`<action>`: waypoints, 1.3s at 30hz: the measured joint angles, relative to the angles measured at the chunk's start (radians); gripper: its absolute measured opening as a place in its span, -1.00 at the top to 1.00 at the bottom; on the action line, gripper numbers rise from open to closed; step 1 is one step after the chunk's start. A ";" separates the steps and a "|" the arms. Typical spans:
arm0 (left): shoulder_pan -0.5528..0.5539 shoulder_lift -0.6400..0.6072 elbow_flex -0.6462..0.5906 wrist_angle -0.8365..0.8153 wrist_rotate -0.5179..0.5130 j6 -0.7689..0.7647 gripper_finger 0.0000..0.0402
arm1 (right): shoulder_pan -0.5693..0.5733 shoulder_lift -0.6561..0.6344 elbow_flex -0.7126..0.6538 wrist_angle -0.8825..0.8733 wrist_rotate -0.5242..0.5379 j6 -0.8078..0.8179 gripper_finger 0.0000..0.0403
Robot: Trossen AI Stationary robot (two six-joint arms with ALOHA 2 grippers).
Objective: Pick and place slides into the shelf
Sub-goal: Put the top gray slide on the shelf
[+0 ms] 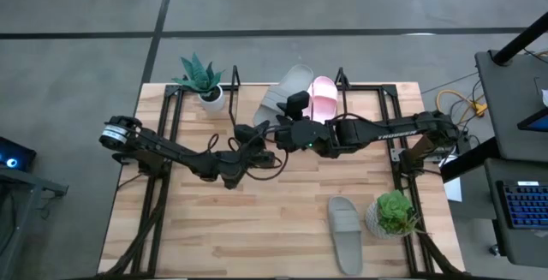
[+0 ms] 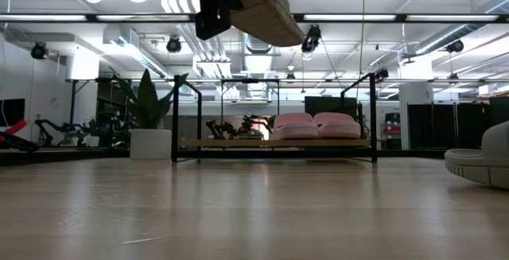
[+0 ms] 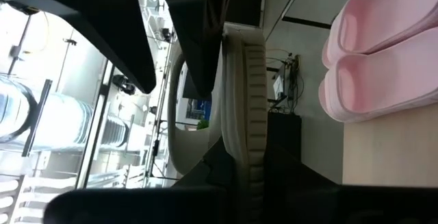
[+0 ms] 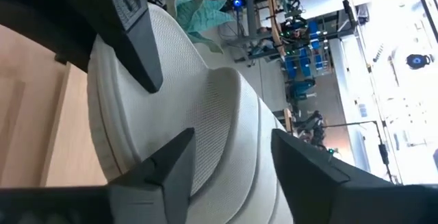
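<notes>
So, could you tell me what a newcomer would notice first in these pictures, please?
Both dark arms meet mid-table, holding one grey-green rubber slide sandal in the air beside the low black-metal shelf: the left gripper is shut on it, the right gripper straddles its strap. Two pale pink slide sandals already sit on the shelf; another grey-green one lies near the front edge.

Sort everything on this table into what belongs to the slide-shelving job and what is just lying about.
Job:
- grey-green rubber slide held in the air
- two pale pink rubber slides on the shelf
- grey-green rubber slide lying on the table
- black metal shelf with wooden board

Lying about:
- spiky teal plant in white pot
- bushy green potted plant
</notes>
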 joint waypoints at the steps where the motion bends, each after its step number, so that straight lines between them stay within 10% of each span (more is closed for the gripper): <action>1: 0.000 0.000 0.000 0.000 0.001 0.000 0.94 | 0.000 0.000 0.000 0.000 0.000 0.000 0.13; 17: 0.000 -0.002 -0.009 0.006 0.006 -0.002 0.94 | -0.007 0.001 -0.002 -0.002 0.022 -0.042 0.94; 30: 0.005 -0.002 -0.012 -0.001 -0.004 -0.008 0.94 | -0.009 0.001 -0.002 0.017 -0.050 -0.033 0.94; 39: 0.025 -0.002 -0.028 0.000 0.007 -0.008 0.94 | 0.010 -0.007 0.004 0.018 -0.007 -0.074 0.49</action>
